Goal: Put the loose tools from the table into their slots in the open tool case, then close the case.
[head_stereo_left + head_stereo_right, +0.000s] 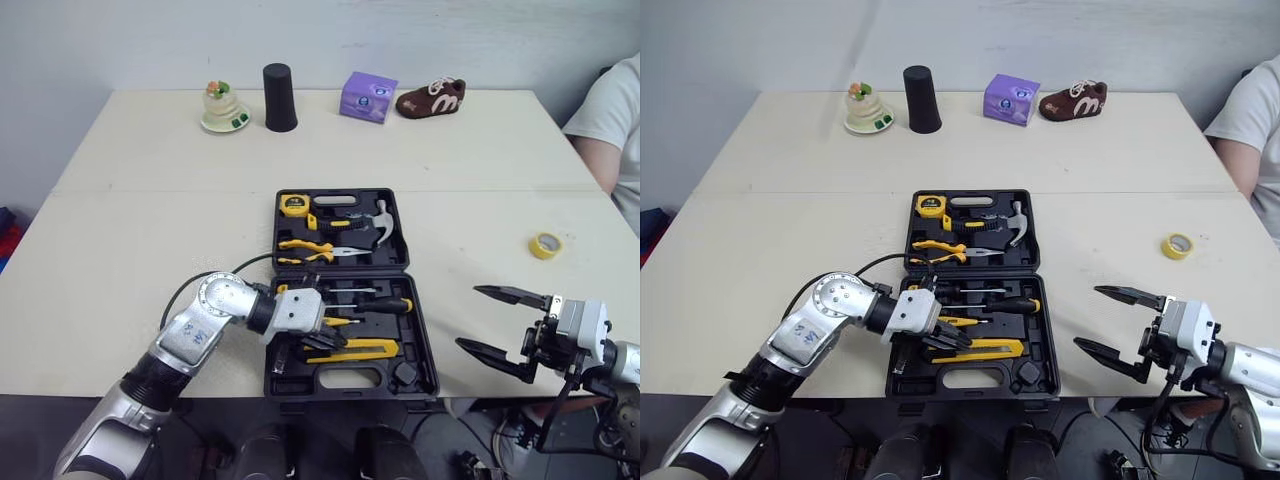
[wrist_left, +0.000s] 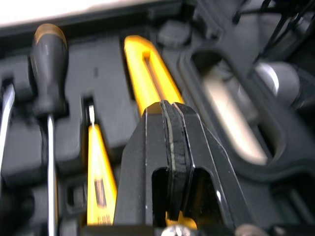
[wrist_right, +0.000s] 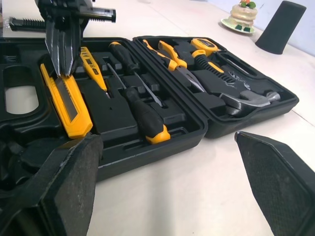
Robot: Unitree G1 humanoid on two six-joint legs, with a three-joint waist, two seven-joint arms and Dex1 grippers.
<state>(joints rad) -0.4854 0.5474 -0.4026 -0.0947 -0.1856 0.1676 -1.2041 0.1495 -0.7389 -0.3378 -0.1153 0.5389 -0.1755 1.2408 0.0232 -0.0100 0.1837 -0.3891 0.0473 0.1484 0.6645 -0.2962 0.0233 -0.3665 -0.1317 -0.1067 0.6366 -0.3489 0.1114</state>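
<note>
Tool case (image 1: 340,290): lies open and flat near the front edge of the tabletop (image 1: 130,200), lid half on the far side. Holds in the far half a yellow tape measure (image 1: 293,205), a hammer (image 1: 375,222) and yellow-handled pliers (image 1: 305,250), all seated in their slots. Holds in the near half a screwdriver (image 1: 375,306) with a black and orange handle, a thin yellow tester (image 1: 340,322) beside it and a yellow knife (image 1: 358,348) nearest the carrying handle.

Left hand (image 1: 335,342): reaches into the near half from the robot's left, fingers (image 2: 167,147) pressed together with nothing seen between them. Points down at the left end of the knife; touching or just above, cannot tell.

Right hand (image 1: 467,317): hovers over the front edge of the tabletop, just right of the case and apart from it. Spread wide, empty, fingertips turned toward the case.

Elsewhere on the tabletop: a yellow roll of tape (image 1: 545,245) well right of the case; along the far edge, a toy cake (image 1: 224,108), a black cup (image 1: 280,98), a purple box (image 1: 368,97) and a brown shoe (image 1: 430,98). At the right edge, a person's sleeve (image 1: 610,120) in white.
</note>
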